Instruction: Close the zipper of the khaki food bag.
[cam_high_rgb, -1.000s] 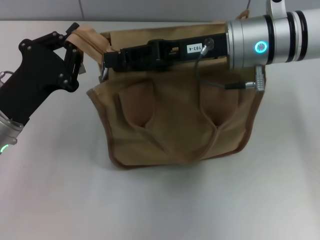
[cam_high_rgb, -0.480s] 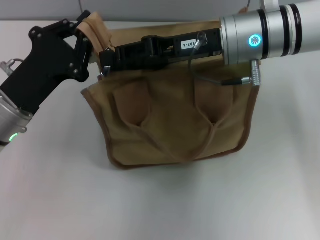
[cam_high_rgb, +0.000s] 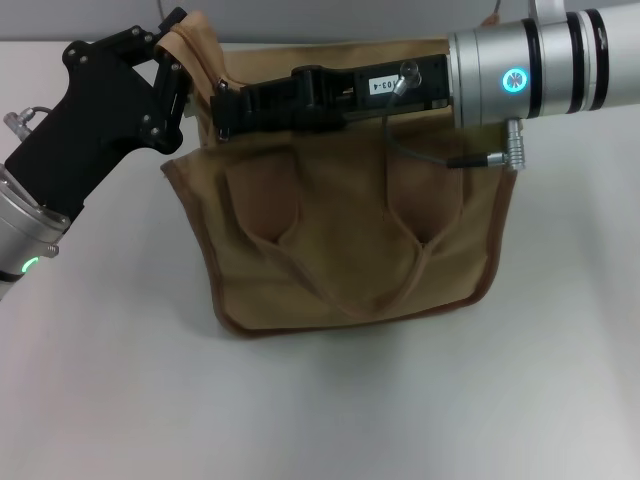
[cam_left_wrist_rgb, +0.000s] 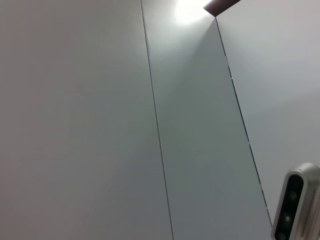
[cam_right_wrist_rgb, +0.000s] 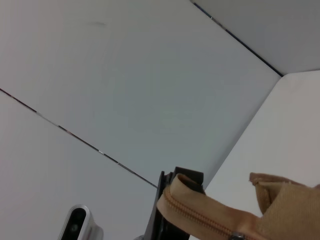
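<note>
The khaki food bag (cam_high_rgb: 340, 230) stands on the white table with its brown strap handles (cam_high_rgb: 270, 215) hanging down the front. My left gripper (cam_high_rgb: 175, 65) is at the bag's top left corner, shut on the khaki fabric end of the zipper tape (cam_high_rgb: 192, 40) and holding it up. My right gripper (cam_high_rgb: 222, 108) reaches in from the right along the bag's top edge, its fingertips closing near the left end. It hides most of the zipper in the head view. The right wrist view shows the zipper (cam_right_wrist_rgb: 200, 216), a small metal piece (cam_right_wrist_rgb: 235, 235) and a left finger (cam_right_wrist_rgb: 167, 205).
The white table (cam_high_rgb: 320, 400) extends in front of the bag. A cable (cam_high_rgb: 420, 150) hangs from my right wrist over the bag's front. The left wrist view shows only grey wall panels and a mounted camera (cam_left_wrist_rgb: 295, 205).
My left gripper has moved up and to the right with the fabric end, pulling the bag's left corner higher. My right gripper stays near the zipper's left end.
</note>
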